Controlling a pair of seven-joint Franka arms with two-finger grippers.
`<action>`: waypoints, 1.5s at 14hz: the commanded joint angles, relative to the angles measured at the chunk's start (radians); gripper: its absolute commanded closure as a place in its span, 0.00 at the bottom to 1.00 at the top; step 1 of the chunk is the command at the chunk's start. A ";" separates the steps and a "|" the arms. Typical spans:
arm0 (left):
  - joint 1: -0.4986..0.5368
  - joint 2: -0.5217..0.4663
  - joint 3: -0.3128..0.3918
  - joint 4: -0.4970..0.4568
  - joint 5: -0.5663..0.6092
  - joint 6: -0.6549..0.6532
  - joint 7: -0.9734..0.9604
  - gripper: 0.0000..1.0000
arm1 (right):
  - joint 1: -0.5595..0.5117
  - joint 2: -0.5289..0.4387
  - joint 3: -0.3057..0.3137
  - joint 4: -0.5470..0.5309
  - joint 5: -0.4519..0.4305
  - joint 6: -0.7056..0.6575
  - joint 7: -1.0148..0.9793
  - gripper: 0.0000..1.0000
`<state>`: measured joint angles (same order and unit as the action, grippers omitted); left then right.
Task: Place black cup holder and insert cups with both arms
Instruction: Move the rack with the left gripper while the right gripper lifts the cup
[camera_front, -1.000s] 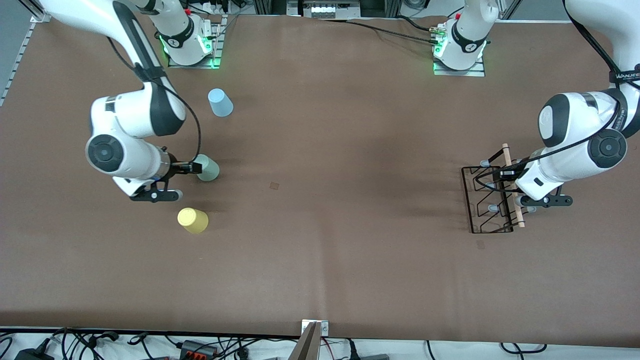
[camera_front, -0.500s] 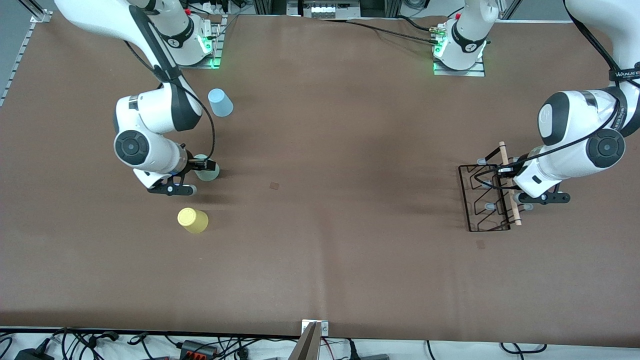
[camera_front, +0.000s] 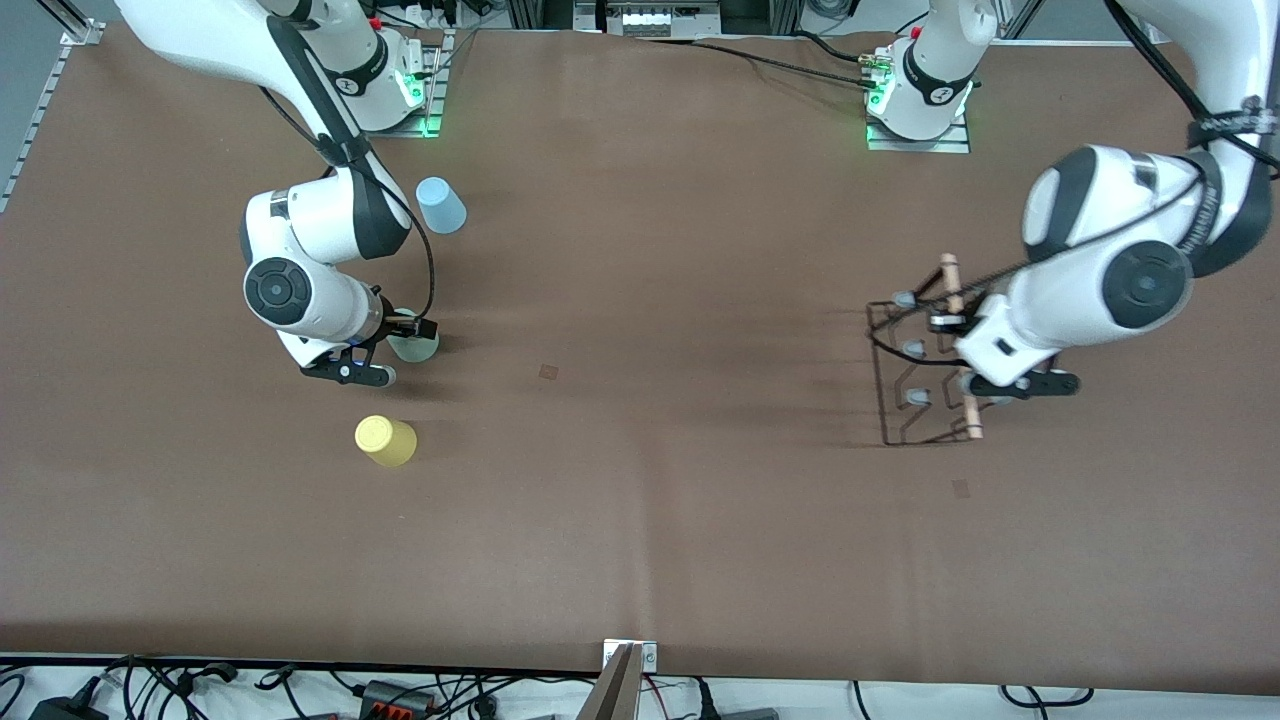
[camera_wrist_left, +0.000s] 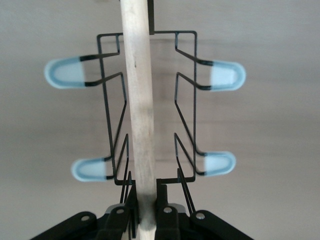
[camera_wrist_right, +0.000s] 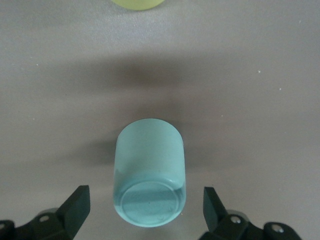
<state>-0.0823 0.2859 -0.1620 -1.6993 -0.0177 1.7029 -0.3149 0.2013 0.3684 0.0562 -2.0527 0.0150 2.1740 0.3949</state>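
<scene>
- Black cup holder hung clamped in the left gripper, whose fingers were pinched together on the light wooden rod handle, the rod running straight out from between them.
- From that gripper outward, the wire frame spread to both sides of the rod, with four light-blue-tipped pegs showing in the wrist view, two on each side.
- In the front view the rack sat under the left gripper at the left arm's end of the table; I couldn't tell whether its base touched the surface.
- Right gripper stood with its fingers spread wide apart, one on each side of the mint green cup, not touching it.
- That cup stood upside down on the table at the right arm's end, with the right gripper around it.
- Just past the green cup from that hand sat the yellow cup, its edge showing in the wrist view.
- Light blue cup stood well apart, near the right arm's base.
</scene>
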 joint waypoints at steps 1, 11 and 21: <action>-0.107 0.090 -0.042 0.142 -0.027 -0.052 -0.159 0.98 | 0.001 0.001 0.002 -0.024 0.042 0.035 0.013 0.00; -0.405 0.343 -0.042 0.348 -0.214 0.202 -0.493 0.97 | -0.008 0.018 0.001 -0.006 0.042 0.017 0.012 0.50; -0.497 0.449 -0.041 0.403 -0.203 0.320 -0.504 0.06 | -0.016 -0.028 -0.006 0.258 0.043 -0.275 -0.005 0.62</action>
<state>-0.5680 0.7085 -0.2102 -1.3360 -0.2137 2.0158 -0.8220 0.1927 0.3410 0.0480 -1.8255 0.0417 1.9314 0.3973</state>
